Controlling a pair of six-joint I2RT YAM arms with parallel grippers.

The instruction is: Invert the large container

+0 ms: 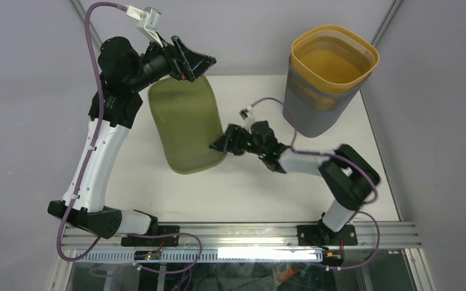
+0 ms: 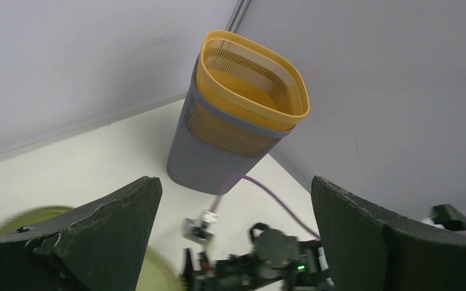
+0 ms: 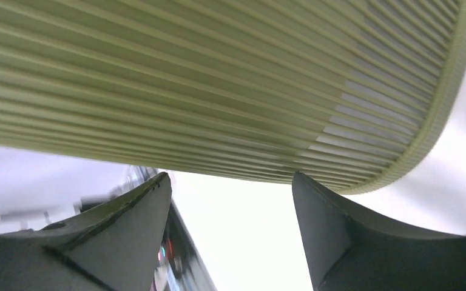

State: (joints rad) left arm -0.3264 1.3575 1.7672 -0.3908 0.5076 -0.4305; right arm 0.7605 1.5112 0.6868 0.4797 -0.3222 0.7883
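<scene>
1. The green container (image 3: 218,85) is being cropped by the right wrist view's edges.
2. In the left wrist view it is being blurred and screened by a finger (image 2: 97,224).
3. Overhead, its far end is being covered by the left gripper (image 1: 191,65).

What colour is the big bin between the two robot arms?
The bin is olive green, with fine ribs. The top external view shows it best.

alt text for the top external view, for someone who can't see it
An olive green basket lies tipped over on a white table between two robot arms. The left gripper hovers with open jaws over its far end; the right gripper sits at its near corner. An orange basket nested in a grey basket stands far right.
</scene>
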